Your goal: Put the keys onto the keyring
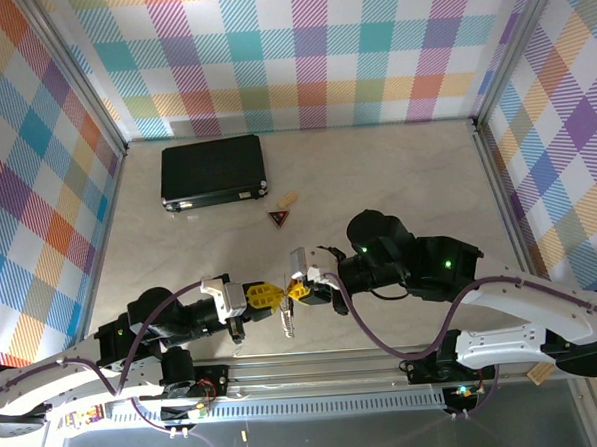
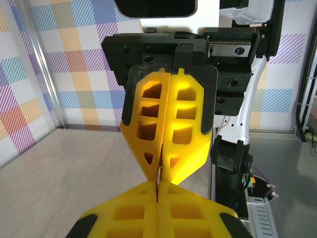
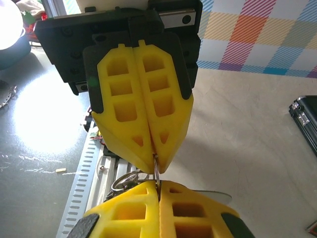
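Well nearer the arm bases than the black case (image 1: 213,171), as the top external view lays it out, the left gripper (image 1: 278,296) and the right gripper (image 1: 294,290) meet tip to tip over the pale table (image 1: 406,178). Each has its yellow fingers pressed together. The keys (image 1: 287,322) hang as a pale silver strip just below that meeting point, on the side away from the case. This view also supplies the surroundings: a dark-red triangular trinket (image 1: 279,217) and a tan piece (image 1: 288,199) lie just beside the case's near right corner, well apart from both grippers. The left wrist view adds the closed seams of both finger pairs seen head-on, with a thin sliver of metal pinched where the two sets of tips touch. The right wrist view gives the finest detail of the load. Thin wire loops, apparently the keyring (image 3: 126,179) though too small to be sure, sit just beside the tips on the side away from the case. A narrow metal edge at the top of the keys runs from the seam of the left gripper's fingers straight into the seam of the right gripper's, so both pairs are clamped on it. A pale flat blade juts from behind the right gripper's finger on the side toward the case, whose latched corner stands at that view's right edge.
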Robot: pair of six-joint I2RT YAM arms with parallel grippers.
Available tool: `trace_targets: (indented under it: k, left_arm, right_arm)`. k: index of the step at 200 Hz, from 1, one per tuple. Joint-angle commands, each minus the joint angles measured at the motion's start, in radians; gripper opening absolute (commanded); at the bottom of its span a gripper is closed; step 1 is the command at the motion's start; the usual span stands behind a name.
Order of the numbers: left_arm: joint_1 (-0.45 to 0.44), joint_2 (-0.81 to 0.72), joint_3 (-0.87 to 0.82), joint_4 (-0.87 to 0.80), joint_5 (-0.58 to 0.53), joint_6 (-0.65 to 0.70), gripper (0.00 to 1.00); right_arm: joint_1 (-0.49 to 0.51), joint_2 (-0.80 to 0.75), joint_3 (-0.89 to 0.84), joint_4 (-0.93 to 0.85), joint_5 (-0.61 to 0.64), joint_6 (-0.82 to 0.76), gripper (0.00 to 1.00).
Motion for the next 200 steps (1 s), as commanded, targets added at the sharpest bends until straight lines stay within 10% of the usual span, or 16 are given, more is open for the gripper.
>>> trace_targets:
  k: [1,34,147,200]
  left_arm:
    - [0.0,0.006,0.031,-0.021,-0.019,0.008,0.0]
    - [0.0,0.071,0.121,-0.208,-0.113,0.062,0.24]
    - [0.0,0.113,0.133,-0.137,-0.089,0.061,0.0]
    - [-0.001,0.01,0.06,0.039,0.018,0.005,0.0]
  right_arm:
    - [0.002,0.022,0.042,-0.046,0.006,-0.04,0.0]
    - [0.003,0.074,0.138,-0.193,0.052,-0.108,0.0]
    - [0.004,0.098,0.175,-0.219,0.048,-0.113,0.0]
    - [0.002,-0.008,0.039,-0.013,0.019,-0.017,0.29]
